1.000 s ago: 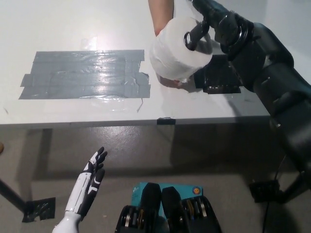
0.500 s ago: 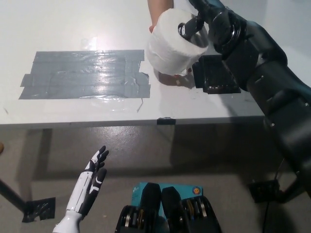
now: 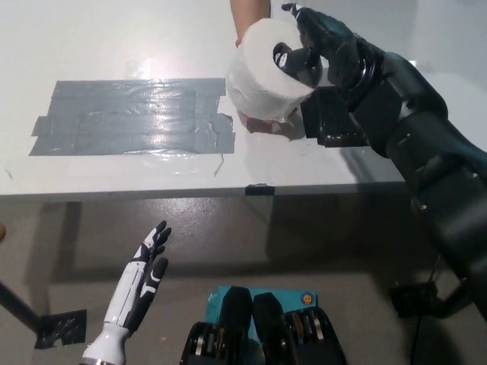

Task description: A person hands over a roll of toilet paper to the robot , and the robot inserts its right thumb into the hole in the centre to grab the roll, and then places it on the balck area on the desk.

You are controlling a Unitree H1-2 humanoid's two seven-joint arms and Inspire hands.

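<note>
White surface (image 3: 114,38) w/ grey tape patch (image 3: 133,115) at left, black area (image 3: 335,125) under the arm. Toilet paper roll (image 3: 262,76) held up over surface, person's hand (image 3: 262,125) supporting underneath, core hole facing right robot hand (image 3: 316,46) so thumb goes in; fingers not yet clamped on roll. Left robot hand (image 3: 144,274) idle low below surface edge, fingers apart.
</note>
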